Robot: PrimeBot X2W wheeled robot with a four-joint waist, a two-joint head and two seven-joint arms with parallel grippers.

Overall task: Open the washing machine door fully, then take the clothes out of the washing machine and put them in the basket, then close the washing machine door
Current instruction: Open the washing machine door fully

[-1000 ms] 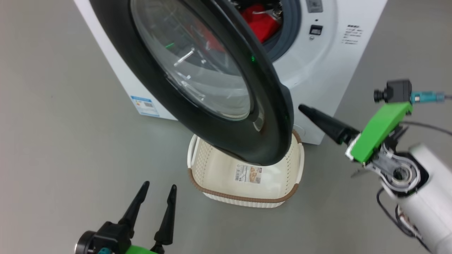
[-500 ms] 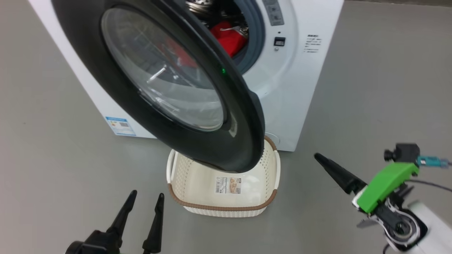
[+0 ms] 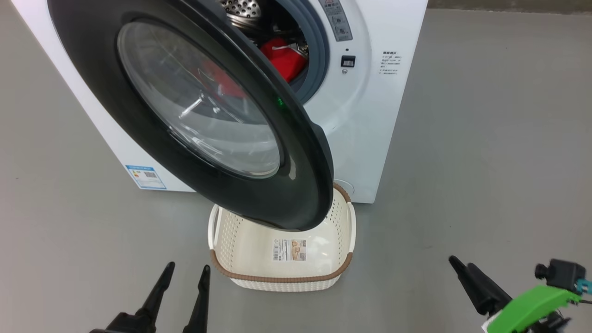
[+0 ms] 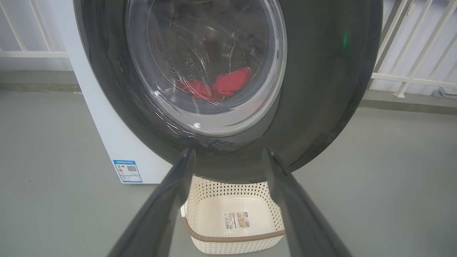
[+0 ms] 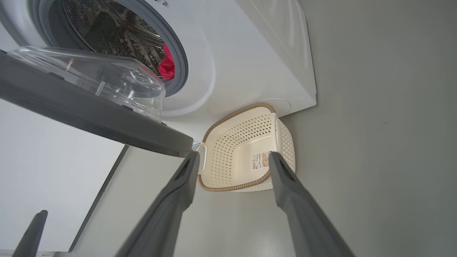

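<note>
Head view: your left gripper (image 3: 187, 266) and right gripper (image 3: 460, 262) gape empty; swing the black-rimmed round glass door (image 3: 296, 194) fully open.

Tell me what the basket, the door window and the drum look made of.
Basket: likely moulded plastic, matte cream, punched with regular holes, brown woven-look rim. Door window: clear and glossy with sharp highlights; glass or clear plastic, cannot tell which. Drum: probably steel, shiny grey with rows of small perforations.
</note>
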